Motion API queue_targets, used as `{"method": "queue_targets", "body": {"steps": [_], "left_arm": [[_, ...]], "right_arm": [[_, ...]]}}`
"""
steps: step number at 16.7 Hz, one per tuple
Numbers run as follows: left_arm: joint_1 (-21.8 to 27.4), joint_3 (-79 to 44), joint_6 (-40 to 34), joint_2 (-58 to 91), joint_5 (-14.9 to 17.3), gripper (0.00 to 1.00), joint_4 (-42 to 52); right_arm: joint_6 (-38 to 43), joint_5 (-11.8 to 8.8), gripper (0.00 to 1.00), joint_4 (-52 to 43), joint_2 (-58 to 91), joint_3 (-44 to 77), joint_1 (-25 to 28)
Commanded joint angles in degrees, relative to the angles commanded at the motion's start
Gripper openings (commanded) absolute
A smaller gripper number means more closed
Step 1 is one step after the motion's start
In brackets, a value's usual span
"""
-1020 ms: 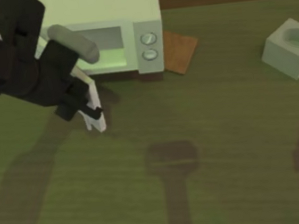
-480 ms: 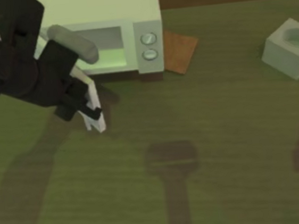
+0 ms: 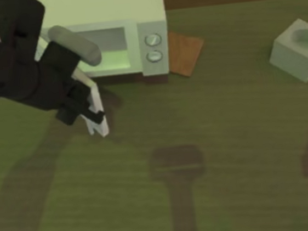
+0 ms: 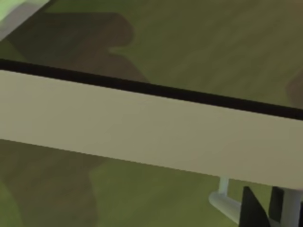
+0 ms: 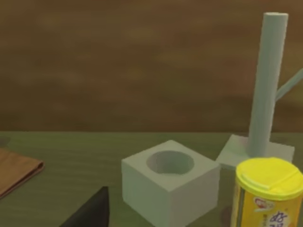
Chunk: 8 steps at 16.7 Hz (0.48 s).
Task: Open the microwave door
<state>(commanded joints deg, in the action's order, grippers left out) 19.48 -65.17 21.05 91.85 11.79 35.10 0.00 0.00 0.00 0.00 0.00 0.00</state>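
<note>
The white microwave [image 3: 104, 10] stands at the table's back left, its pale interior [image 3: 111, 48] showing beside two silver knobs [image 3: 153, 47]. The microwave door [image 3: 96, 102] is swung far out toward the table's front and shows edge-on from above. My left gripper [image 3: 95, 119] is shut on the handle at the door's free end. In the left wrist view the door's edge [image 4: 151, 127] crosses as a broad pale band, with the handle [image 4: 227, 205] between dark fingers [image 4: 251, 213]. Of my right gripper only one dark finger [image 5: 92, 213] shows.
A brown mat [image 3: 185, 51] lies right of the microwave. At the far right sits a white cube with a round hollow [image 3: 299, 48]. The right wrist view shows that cube [image 5: 170, 182], a yellow-lidded can [image 5: 267, 194] and a white pole stand [image 5: 265, 94].
The left arm and the door have shifted only a hair to the left. The door stays wide open.
</note>
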Motion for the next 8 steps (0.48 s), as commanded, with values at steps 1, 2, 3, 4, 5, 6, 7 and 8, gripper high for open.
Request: {"method": "queue_targets", "body": {"steps": [1,2,3,4,5,6,7,8], "left_arm": [[0.0,0.0,0.0,0.0,0.0,0.00,0.0],[0.0,0.0,0.0,0.0,0.0,0.00,0.0],[0.0,0.0,0.0,0.0,0.0,0.00,0.0],[0.0,0.0,0.0,0.0,0.0,0.00,0.0],[0.0,0.0,0.0,0.0,0.0,0.00,0.0],[0.2,0.2,-0.1,0.1,0.2,0.00,0.0],[0.1,0.2,0.1,0.1,0.3,0.00,0.1],[-0.2,0.1,0.7,0.0,0.5,0.00,0.2]], "right_arm": [[0.0,0.0,1.00,0.0,0.0,0.0,0.0],[0.0,0.0,1.00,0.0,0.0,0.0,0.0],[0.0,0.0,1.00,0.0,0.0,0.0,0.0],[0.0,0.0,1.00,0.0,0.0,0.0,0.0],[0.0,0.0,1.00,0.0,0.0,0.0,0.0],[0.0,0.0,1.00,0.0,0.0,0.0,0.0],[0.0,0.0,1.00,0.0,0.0,0.0,0.0],[0.0,0.0,1.00,0.0,0.0,0.0,0.0]]}}
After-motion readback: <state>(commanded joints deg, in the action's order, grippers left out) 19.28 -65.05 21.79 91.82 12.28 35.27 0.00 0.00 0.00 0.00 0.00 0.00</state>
